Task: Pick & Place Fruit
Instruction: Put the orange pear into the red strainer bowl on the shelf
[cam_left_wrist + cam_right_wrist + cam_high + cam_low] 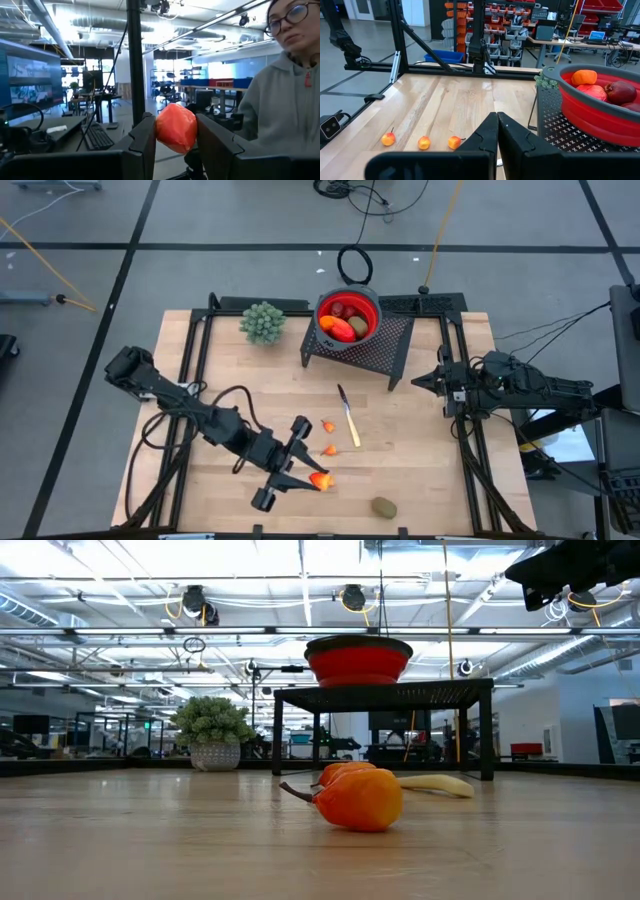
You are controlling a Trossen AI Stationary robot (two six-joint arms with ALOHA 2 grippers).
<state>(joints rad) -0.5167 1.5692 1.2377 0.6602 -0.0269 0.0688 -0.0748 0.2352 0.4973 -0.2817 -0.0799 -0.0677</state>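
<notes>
My left gripper (312, 476) (175, 145) is over the table's near middle, raised off the wood, and shut on a small orange-red fruit (320, 479) (175, 127). Two more tiny orange pieces (329, 426) (331, 450) lie on the table beside the knife; the low view shows them too (360, 798). A brownish-green oval (384, 507) rests near the near edge. The red bowl (372, 304) (600, 107) stands on a black mesh stand (385, 345) and holds several fruits. My right gripper (418, 380) (497, 125) is shut and waits right of the stand. My left gripper pinches the small orange-red fruit by its two opposite sides (159, 127), one finger on each side, near the fingers' free ends. The fingers point roughly level, slanting toward the table's right and near edges. The fruit is lifted clear, with only the room behind it.
A pale green knobbly bunch (263, 322) (212, 722) stands at the far left of the stand. A yellow-handled knife (349, 420) lies mid-table. A person in a grey hoodie (285, 115) is beyond the table. Bare wood lies left of the left arm and around the oval.
</notes>
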